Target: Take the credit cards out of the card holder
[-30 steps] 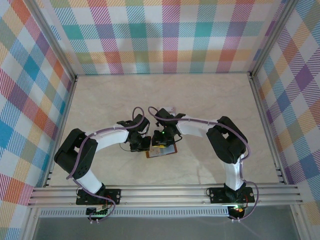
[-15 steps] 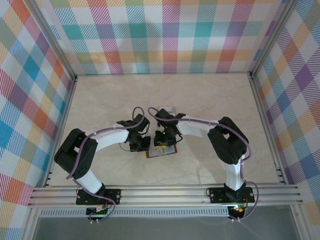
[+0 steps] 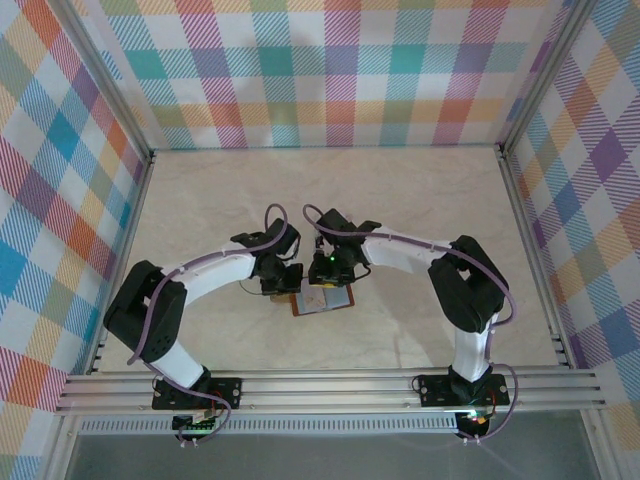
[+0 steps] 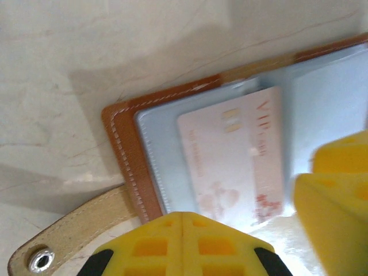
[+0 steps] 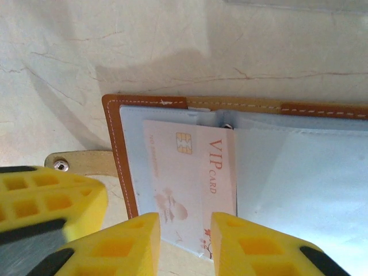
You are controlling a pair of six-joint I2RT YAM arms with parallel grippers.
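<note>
The brown leather card holder [image 3: 325, 302] lies open on the table between both grippers, with its snap tab [image 4: 63, 241] sticking out to one side. A pale credit card [image 5: 190, 172] printed "VIP card" lies partly out of a greyish slot [image 4: 322, 109]. My right gripper [image 5: 185, 233] is open, and the card's near edge lies in the gap between its yellow fingers. My left gripper [image 4: 182, 221] is shut with nothing in it, its tip at the holder's edge beside the tab [image 5: 80, 163]. In the top view the left gripper [image 3: 283, 285] and right gripper [image 3: 322, 283] crowd over the holder.
The pale marble table [image 3: 420, 200] stretches behind and to both sides. Plaid walls and aluminium rails [image 3: 530, 250] enclose it. A strip of clear plastic [image 5: 287, 3] shows just beyond the holder.
Both arms have shifted slightly, their wrists drawing a little farther from the bases. The card holder has stayed put and neither gripper's jaws have changed.
</note>
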